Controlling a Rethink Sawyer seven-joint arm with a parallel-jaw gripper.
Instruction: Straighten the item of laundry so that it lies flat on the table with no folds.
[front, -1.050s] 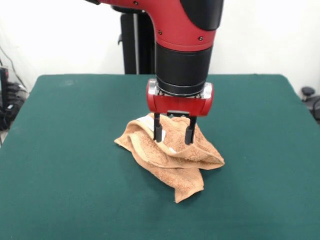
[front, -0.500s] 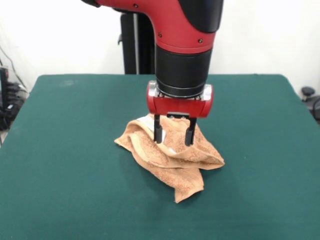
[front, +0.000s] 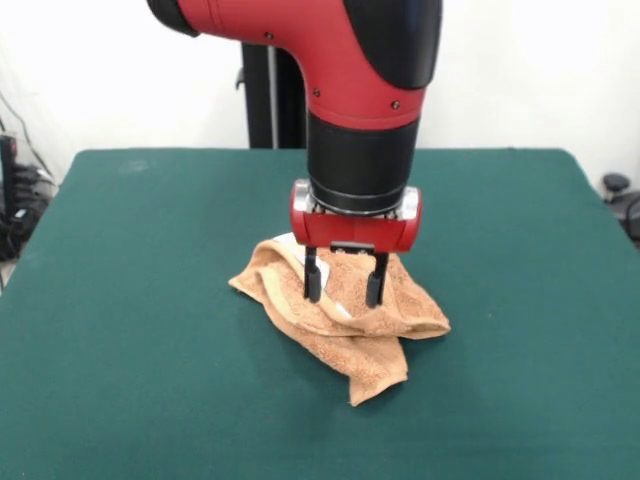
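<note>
The item of laundry (front: 340, 330) is an orange-tan terry towel, crumpled into a folded heap near the middle of the green table (front: 130, 300). One corner points toward the front edge, and a bit of white label shows at its back left. My gripper (front: 343, 291) hangs straight down over the heap, open, with both black fingertips low against the upper folds. Nothing is clamped between the fingers.
Bare green cloth surrounds the towel on all sides. A black stand rises behind the table's far edge. Dark cables and equipment (front: 20, 200) sit off the left edge, and a black object (front: 620, 195) off the right edge.
The gripper has come lower and shifted slightly left, so its fingertips now reach the towel's top folds. The towel has not moved.
</note>
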